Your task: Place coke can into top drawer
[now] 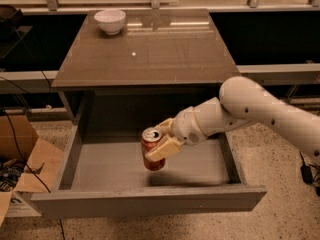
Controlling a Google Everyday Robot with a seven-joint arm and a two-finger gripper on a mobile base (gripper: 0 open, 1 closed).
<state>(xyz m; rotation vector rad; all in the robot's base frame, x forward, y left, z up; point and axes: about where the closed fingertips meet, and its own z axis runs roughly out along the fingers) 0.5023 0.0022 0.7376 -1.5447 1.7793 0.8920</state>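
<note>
The coke can (pixel 151 154), red with a silver top, is held by my gripper (pixel 162 140), whose pale fingers (pixel 165 148) are shut around its side. The can hangs upright inside the open top drawer (pixel 145 202), just above the drawer's pale grey floor near its middle. My white arm reaches in from the right over the drawer's right wall. Part of the can is hidden by the fingers.
A white bowl (pixel 110 20) stands on the back left of the brown cabinet top (pixel 150 54). A cardboard box (pixel 22 159) sits on the floor to the left of the drawer. Cables lie on the speckled floor at far right.
</note>
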